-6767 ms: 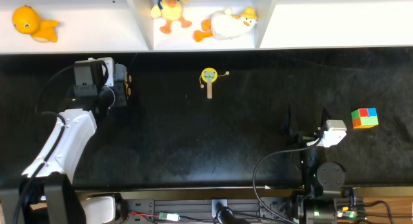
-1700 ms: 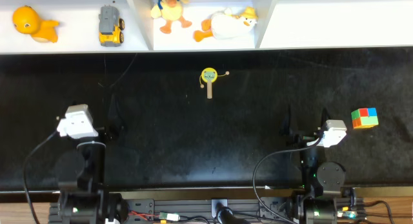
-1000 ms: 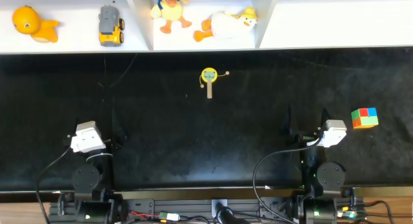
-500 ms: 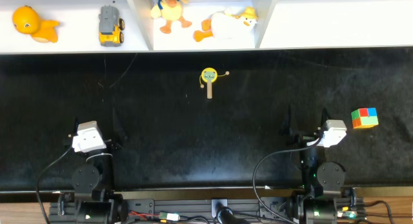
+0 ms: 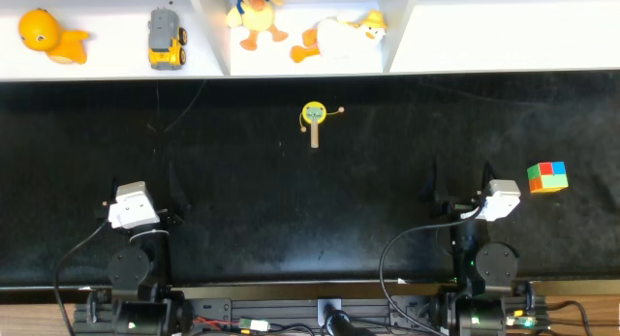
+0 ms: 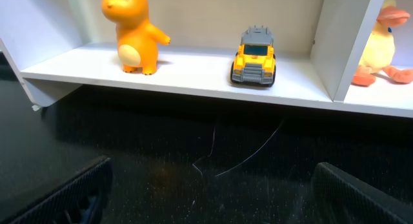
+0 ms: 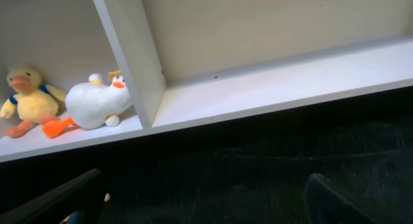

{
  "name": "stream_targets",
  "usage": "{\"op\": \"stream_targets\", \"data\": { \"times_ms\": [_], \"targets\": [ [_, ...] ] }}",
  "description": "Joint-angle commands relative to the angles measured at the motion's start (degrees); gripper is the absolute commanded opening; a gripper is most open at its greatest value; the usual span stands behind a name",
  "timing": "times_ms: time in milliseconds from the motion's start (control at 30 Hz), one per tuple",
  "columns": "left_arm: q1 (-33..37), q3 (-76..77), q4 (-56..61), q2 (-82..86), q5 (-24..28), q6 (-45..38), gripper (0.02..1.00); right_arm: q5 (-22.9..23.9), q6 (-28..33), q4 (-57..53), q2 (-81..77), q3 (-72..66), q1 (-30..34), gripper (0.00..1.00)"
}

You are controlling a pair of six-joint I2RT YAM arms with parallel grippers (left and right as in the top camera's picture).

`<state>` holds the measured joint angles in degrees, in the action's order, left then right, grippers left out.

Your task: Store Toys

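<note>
Orange first: see figure (image 5: 50, 34), truck (image 5: 166, 39), duckling (image 5: 255, 15) and duck (image 5: 341, 36) on shelf (image 5: 484, 45). Left to store: rattle (image 5: 314, 116) mid-table, cube (image 5: 546, 176) near right gripper (image 7: 203, 197). Holding nothing, with left gripper (image 6: 210, 192) and right both spread.

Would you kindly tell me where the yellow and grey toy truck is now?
In the top view the yellow and grey toy truck stands in the left compartment of the white shelf, right of the orange figurine.

In 1 compartment of the white shelf (image 6: 193, 79) stand an orange toy figure (image 6: 132, 30) and, at its 3 o'clock, a yellow-and-grey toy truck (image 6: 255, 56). Past the divider (image 6: 339, 43), a plush duck (image 6: 386, 40) sits. The left tool (image 6: 213, 175) hangs wide open above the black counter (image 6: 213, 146).
</note>
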<state>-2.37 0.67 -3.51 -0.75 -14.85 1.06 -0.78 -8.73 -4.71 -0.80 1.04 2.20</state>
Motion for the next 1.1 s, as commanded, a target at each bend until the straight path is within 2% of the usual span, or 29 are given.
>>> {"op": "stream_targets", "data": {
  "times_ms": [33,233,300,400,533,700,867,1100],
  "targets": [
    [0.4,-0.2,0.0,0.6,-0.3,-1.3,0.998,2.3,1.9,0.2,0.6,-0.8,-0.3,0.996],
    [0.4,-0.2,0.0,0.6,-0.3,-1.3,0.998,2.3,0.5,0.0,0.2,-0.7,-1.7,0.996],
    [0.4,-0.2,0.0,0.6,-0.3,-1.3,0.998,4.3,-0.1,0.0,-1.0,-0.6,-3.9,0.996],
    [0.4,-0.2,0.0,0.6,-0.3,-1.3,0.998,11.6,-2.5,-2.1,-3.9,0.8,-8.9,0.993],
    [0.4,-0.2,0.0,0.6,-0.3,-1.3,0.998,24.0,-9.6,-10.4,-9.5,6.0,-17.2,0.996],
    [0.4,-0.2,0.0,0.6,-0.3,-1.3,0.998,32.7,-12.5,-18.8,-21.7,15.5,-27.2,0.993],
    [0.4,-0.2,0.0,0.6,-0.3,-1.3,0.998,35.1,-12.7,-28.8,-36.6,27.6,-33.8,0.996],
    [0.4,-0.2,0.0,0.6,-0.3,-1.3,0.998,34.6,-24.9,-42.0,-55.2,43.8,-37.3,0.996]
  ]
}}
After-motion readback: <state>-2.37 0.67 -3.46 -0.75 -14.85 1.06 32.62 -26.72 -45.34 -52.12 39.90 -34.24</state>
